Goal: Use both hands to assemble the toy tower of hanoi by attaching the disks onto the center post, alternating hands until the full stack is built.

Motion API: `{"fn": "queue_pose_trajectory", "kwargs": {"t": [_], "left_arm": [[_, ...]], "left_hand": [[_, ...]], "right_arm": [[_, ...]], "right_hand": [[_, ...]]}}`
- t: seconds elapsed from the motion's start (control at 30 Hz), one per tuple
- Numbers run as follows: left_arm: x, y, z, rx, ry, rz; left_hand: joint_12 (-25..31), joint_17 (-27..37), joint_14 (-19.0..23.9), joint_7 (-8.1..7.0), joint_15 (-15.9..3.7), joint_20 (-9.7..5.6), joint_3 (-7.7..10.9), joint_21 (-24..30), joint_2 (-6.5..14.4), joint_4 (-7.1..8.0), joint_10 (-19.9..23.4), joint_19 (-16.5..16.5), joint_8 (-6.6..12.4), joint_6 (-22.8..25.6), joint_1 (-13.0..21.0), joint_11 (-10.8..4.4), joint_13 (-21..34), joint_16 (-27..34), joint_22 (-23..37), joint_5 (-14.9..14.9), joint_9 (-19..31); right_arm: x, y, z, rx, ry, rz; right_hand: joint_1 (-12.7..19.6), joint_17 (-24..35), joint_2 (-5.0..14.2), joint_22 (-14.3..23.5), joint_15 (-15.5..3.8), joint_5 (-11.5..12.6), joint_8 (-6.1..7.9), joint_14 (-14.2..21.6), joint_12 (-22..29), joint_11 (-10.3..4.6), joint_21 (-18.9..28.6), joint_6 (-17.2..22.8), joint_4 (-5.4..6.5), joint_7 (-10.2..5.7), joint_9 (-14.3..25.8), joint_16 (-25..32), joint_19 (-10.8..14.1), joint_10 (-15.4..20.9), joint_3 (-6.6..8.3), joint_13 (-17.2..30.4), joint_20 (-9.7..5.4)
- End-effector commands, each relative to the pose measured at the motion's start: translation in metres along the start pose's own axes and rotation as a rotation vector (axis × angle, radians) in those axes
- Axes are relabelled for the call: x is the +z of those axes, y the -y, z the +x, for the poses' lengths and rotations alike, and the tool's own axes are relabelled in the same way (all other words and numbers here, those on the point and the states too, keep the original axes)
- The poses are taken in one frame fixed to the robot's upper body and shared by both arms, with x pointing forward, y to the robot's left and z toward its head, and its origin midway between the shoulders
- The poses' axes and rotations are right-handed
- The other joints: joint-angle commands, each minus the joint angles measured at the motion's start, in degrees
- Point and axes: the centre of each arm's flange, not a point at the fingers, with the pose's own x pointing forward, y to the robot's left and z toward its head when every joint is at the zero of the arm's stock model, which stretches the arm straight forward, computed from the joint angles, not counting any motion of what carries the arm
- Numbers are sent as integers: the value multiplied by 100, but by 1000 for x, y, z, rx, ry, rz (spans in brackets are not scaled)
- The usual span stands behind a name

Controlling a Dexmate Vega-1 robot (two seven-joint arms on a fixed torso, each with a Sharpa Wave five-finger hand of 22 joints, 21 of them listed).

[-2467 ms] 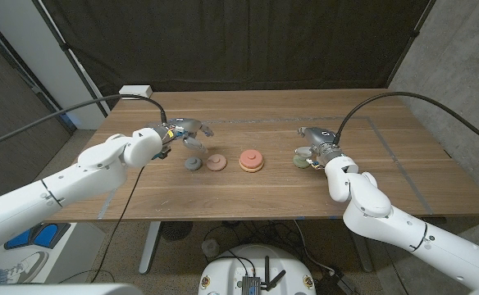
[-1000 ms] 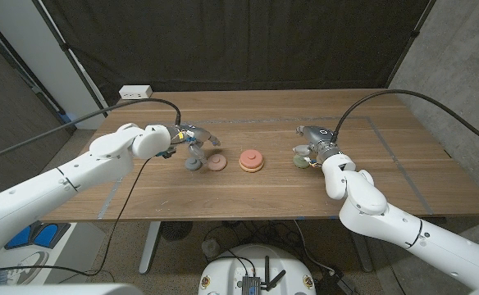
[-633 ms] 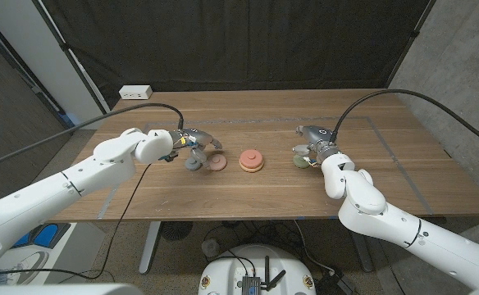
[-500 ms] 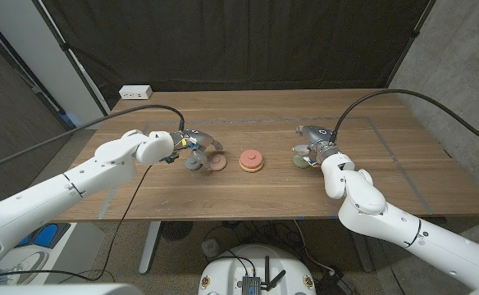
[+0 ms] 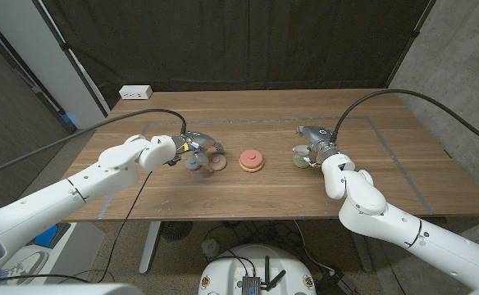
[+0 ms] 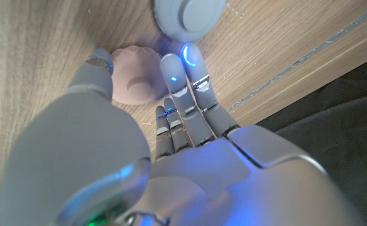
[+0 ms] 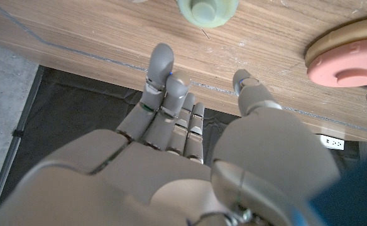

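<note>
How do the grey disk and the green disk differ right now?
The grey disk lies on the robot's left, right beside a pink disk; the green disk lies alone on the right. The left hand reaches over the grey disk, fingertips at its rim, while the right hand hovers near the green disk, apart from it. Both are round with a raised hub and lie on the table, off the post.

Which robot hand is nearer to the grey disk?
Left. The left robot hand is over the grey disk, fingertips beside it; the right robot hand is across the table, near the green disk.
</note>
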Motion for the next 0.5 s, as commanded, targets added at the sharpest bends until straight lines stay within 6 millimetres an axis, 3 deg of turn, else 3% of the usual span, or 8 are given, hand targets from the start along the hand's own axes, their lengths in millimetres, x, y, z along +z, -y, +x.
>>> {"fn": "queue_pose_trajectory", "kwargs": {"t": [0.03,0.5], "left_arm": [[3,7,4,-5,-11,-6],[3,13,7,-10,-21,-26]], "left_hand": [[45,13,19,-22,-413,-789,33,15,69,-37,65,48,50,41,23,-12,5,23,20,0,10],[47,2,19,-36,-412,-786,47,23,109,-62,118,52,69,103,72,-51,-21,36,21,-6,3]], "right_arm": [[-1,-1,-2,3,-3,2],[-2,-2,-5,7,-7,-2]], "right_hand": [[-3,16,74,8,-391,48,16,-4,-18,14,43,47,15,-17,11,-12,-11,71,40,27,-588],[1,19,94,8,-391,67,11,-2,-25,10,45,50,17,-29,15,-15,-15,84,50,36,-587]]}}
